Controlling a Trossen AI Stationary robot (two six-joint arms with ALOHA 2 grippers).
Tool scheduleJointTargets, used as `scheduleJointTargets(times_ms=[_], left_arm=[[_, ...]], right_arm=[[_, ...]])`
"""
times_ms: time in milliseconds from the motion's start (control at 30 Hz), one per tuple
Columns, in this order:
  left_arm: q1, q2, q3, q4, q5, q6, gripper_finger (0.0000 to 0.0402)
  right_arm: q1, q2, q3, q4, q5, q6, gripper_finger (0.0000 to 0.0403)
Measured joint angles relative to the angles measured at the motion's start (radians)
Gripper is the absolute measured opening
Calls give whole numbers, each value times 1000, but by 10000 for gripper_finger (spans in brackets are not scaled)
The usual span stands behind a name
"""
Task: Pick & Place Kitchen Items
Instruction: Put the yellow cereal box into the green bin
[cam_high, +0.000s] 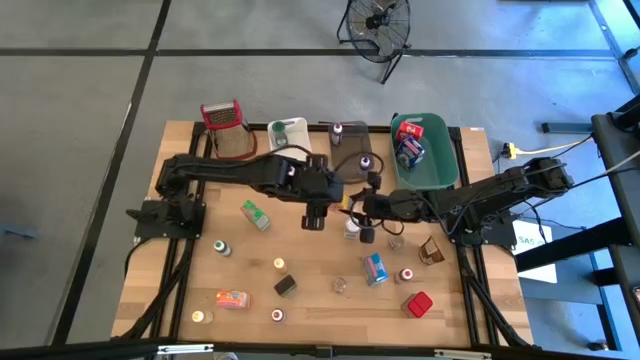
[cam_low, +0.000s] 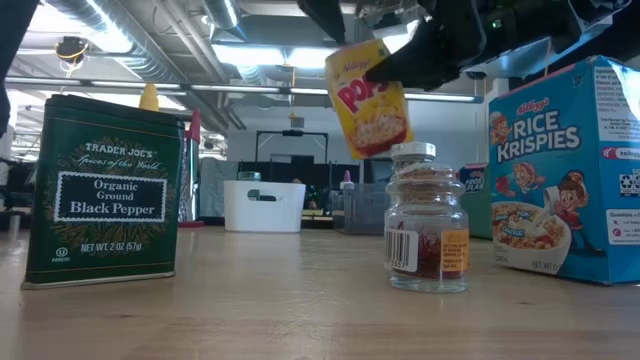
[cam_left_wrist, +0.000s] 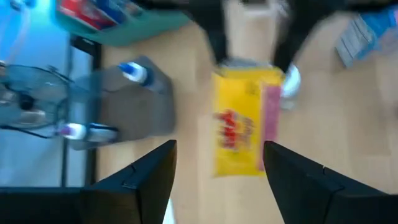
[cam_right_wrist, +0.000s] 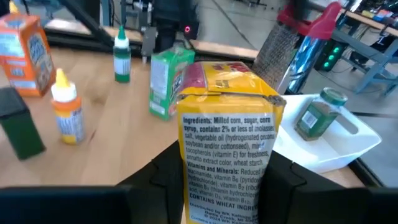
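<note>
A small yellow cereal box hangs in the air over the middle of the table, with my right gripper shut on it. My left gripper is just to the box's left and stands open. In the left wrist view the box lies beyond its fingers, which touch nothing. A white-capped spice jar stands on its base on the table just below the box. Other small bottles, boxes and tins are scattered on the near half of the table. My right gripper pinches the cereal box between its two fingers, one on each of two opposite sides, with the ingredients panel facing the wrist camera. The fingers reach in from the table's right, slanting slightly down. The box is lifted clear and tilted, above the spice jar.
Along the far edge stand a green tub with items in it, a grey tub, a white tub and a red-topped grater. A black pepper tin and a Rice Krispies box stand near the front.
</note>
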Motion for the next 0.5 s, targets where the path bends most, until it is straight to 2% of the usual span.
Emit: scheduleJointTargets(times_ms=[267, 500], left_arm=[[-19, -70, 1, -74, -73, 21, 234], [-17, -111, -49, -249, -61, -96, 235]], right_arm=[[0, 0, 0, -20, -1, 21, 142], [0, -36, 0, -111, 3, 59, 142]])
